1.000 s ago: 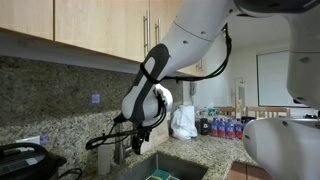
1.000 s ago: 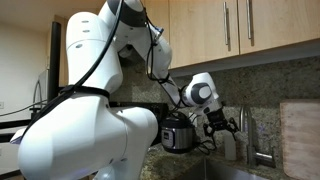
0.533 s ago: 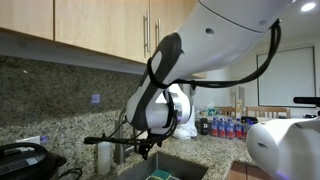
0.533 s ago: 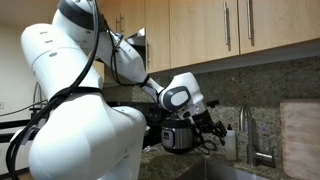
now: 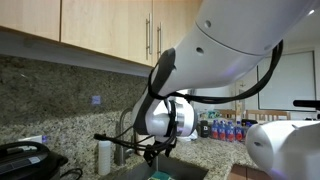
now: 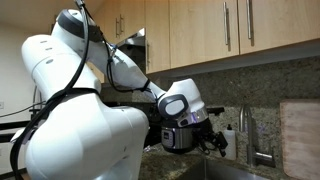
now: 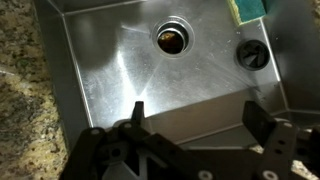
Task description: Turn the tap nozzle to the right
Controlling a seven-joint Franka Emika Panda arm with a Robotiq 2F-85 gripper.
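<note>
Jaws apart and empty above the sink (image 7: 105, 70), the end effector (image 6: 216, 143) hangs just left of the upright tap nozzle (image 6: 241, 125), seemingly not touching it.

Warm, rather dim indoor light fills both exterior views. The granite backsplash (image 5: 60, 85) sits in shade beneath the cabinets (image 5: 90, 25), while the white robot arm (image 5: 260, 40), close to the lens, is soft and nearly blown out. A bright white panel (image 5: 295, 80) glows behind it. In the wrist view the steel sink (image 7: 110, 60) carries a pale glare streak, and the gripper (image 7: 193, 125) is dark and out of focus.
</note>
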